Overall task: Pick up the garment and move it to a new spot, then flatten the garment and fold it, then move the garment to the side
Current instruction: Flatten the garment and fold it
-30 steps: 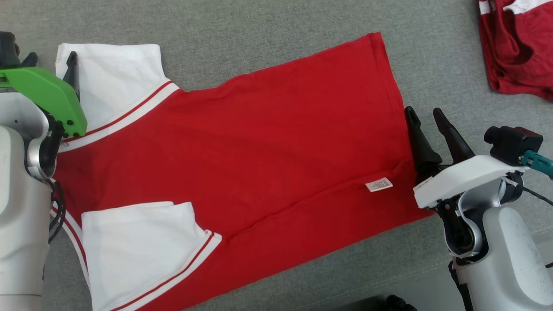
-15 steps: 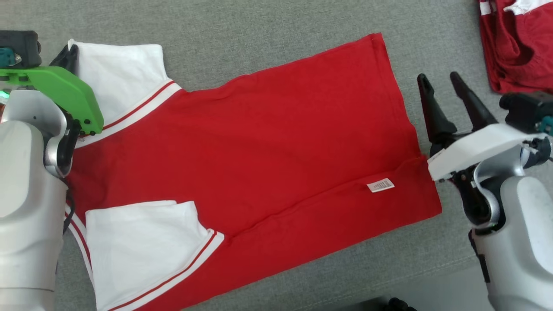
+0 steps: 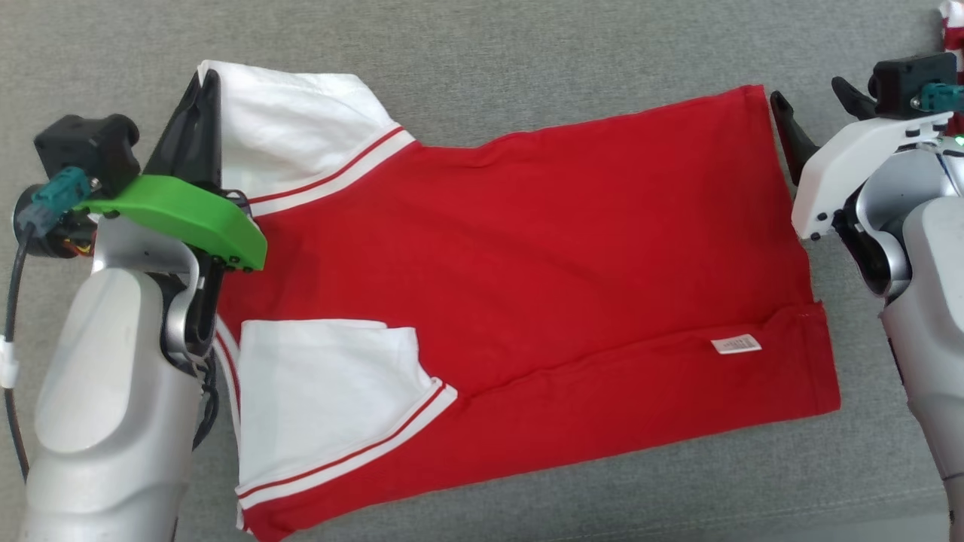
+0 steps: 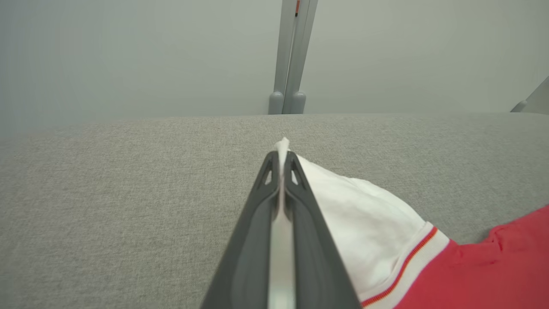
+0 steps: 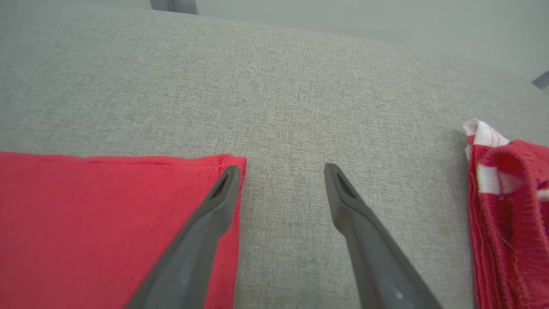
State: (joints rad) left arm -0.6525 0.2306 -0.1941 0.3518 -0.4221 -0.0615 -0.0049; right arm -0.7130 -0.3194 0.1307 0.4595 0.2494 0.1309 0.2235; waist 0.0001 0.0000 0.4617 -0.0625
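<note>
The garment (image 3: 527, 278), a red shirt with white sleeves, lies flat on a grey cloth surface (image 3: 527, 45) and takes up the middle of the head view. Its long axis runs left to right across the frame, rising a little toward the upper right. The sleeve end points left and the hem points right. One white sleeve (image 3: 294, 128) sits at the upper left and the other (image 3: 324, 391) at the lower left. A small white label (image 3: 736, 344) shows near the hem at the lower right.

The left gripper (image 3: 209, 79) is at the upper left, its fingers pressed together on the outer corner of the upper sleeve. In the left wrist view a thin strip of white cloth runs between the fingers of this gripper (image 4: 281, 154).

The right gripper (image 3: 807, 89) is at the upper right, just beside the top corner of the hem, fingers spread. In the right wrist view one finger of this gripper (image 5: 282, 167) lies over that red corner and the other over bare grey cloth; whether they touch down I cannot tell.

Bare surface runs all along the top of the head view, with a narrower strip along the bottom. A second red and white garment (image 5: 510, 206) lies bunched at the right edge of the right wrist view, apart from the hem.
</note>
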